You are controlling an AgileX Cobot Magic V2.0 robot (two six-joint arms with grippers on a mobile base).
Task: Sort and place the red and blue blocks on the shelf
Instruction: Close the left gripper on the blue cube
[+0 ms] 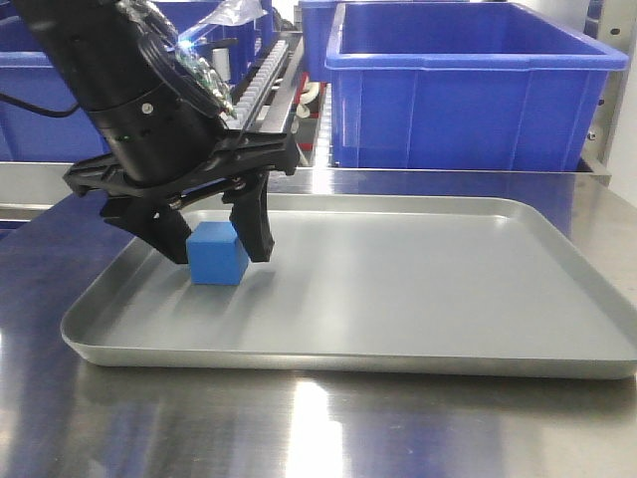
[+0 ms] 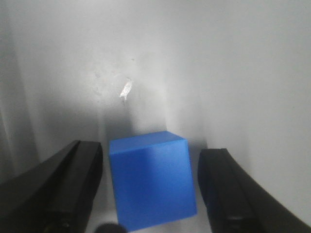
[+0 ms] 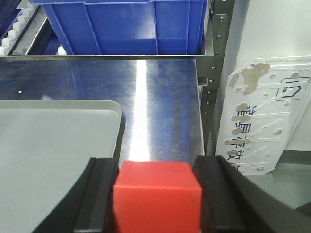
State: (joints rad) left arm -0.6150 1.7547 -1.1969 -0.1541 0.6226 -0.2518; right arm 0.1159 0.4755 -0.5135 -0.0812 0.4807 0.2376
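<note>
1. We would centre the left end effector, its fingers apart, and close squarely on flat faces: the blue block sits between them on the tray, with gaps on either side.
2. The right end effector is clamped on the red block; both cubes look plain, matte and sharp-edged.

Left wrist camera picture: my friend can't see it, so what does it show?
A blue block sits on the grey tray between the two black fingers of the left gripper, with a narrow gap on each side. The gripper is open.
</note>
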